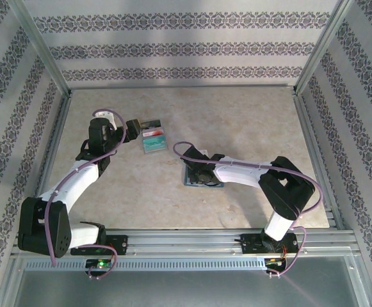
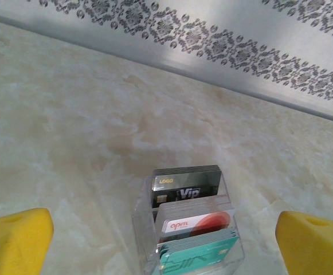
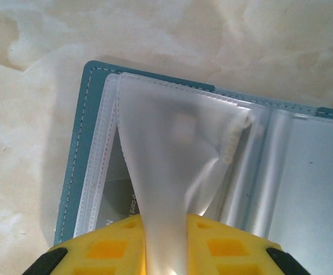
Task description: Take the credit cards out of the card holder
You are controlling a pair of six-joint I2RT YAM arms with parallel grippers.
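Observation:
The card holder (image 3: 74,172) lies open on the table, teal cover down, its frosted plastic sleeves fanned up. My right gripper (image 3: 165,246) is shut on one translucent sleeve (image 3: 172,143), which is pulled into a taut cone between the yellow fingers (image 3: 103,249). A grey credit card (image 3: 117,197) shows through a lower pocket. From above, the right gripper (image 1: 195,167) sits over the card holder (image 1: 203,182) at mid-table. My left gripper (image 2: 165,246) is open, its yellow fingertips (image 2: 14,240) wide on either side of a clear card stand.
The clear stand (image 1: 153,139) holds dark grey cards (image 2: 186,186), red-and-white cards (image 2: 198,223) and teal cards (image 2: 198,255) in rows. The left gripper (image 1: 136,126) is just left of it. Patterned walls with metal rails (image 2: 212,80) enclose the marble-look table (image 1: 250,128).

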